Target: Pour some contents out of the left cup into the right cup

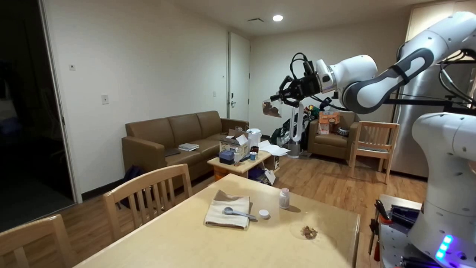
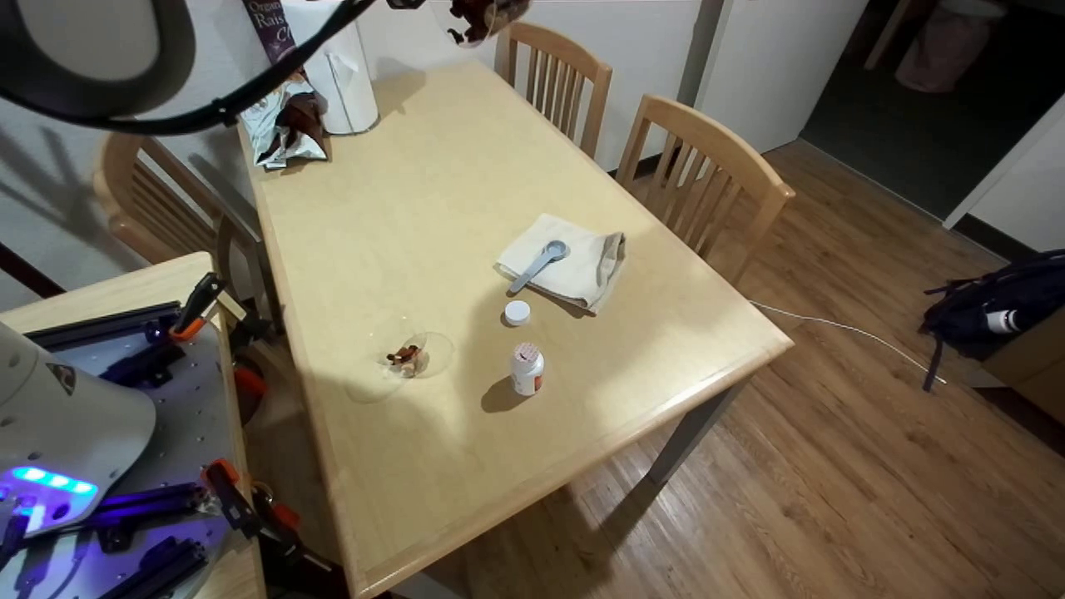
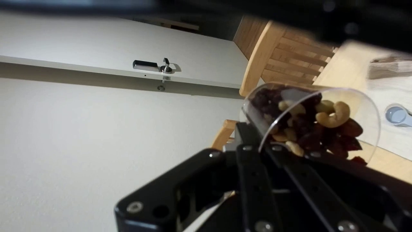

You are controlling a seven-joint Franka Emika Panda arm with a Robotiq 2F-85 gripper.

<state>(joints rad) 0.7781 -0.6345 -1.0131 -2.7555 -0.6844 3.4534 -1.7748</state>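
I've got the cup (image 3: 269,102) pinched at its wall, fingers (image 3: 247,133) nearly together. Probably light and flexy; I'd hold near the rim.

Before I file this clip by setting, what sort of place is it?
Probably a home's living and dining area: it has a brown sofa, wooden chairs at a table, and what looks like a steel fridge.

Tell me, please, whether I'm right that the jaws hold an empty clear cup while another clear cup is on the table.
Only "empty" is wrong: the wrist view shows cashews and dark reddish pieces in the held cup. The other clear cup is on the table.
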